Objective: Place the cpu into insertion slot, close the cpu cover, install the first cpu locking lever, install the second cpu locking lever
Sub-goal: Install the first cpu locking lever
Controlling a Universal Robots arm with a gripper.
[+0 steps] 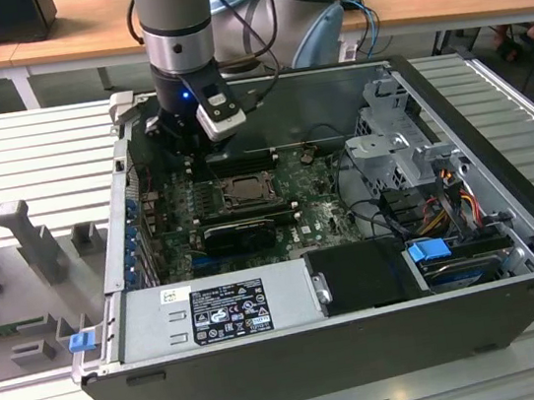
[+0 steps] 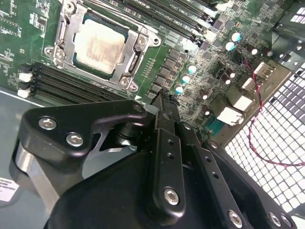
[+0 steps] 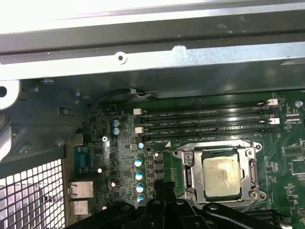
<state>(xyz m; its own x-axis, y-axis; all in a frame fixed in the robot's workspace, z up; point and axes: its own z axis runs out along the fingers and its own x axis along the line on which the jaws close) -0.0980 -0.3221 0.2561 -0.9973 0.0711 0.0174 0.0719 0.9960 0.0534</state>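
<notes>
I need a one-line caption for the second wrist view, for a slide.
The cpu sits in the insertion slot under the closed cpu cover, with the gripper beside the socket.

Lab, open computer case [image 1: 367, 345], wooden desks [image 1: 75, 38]

Cpu [image 3: 221, 177] lies in the slot [image 2: 129, 85], cover [image 3: 252, 168] down around it; memory slots [image 3: 205, 120] flank the slot; fingers [image 2: 164, 107] just beside its corner.
</notes>
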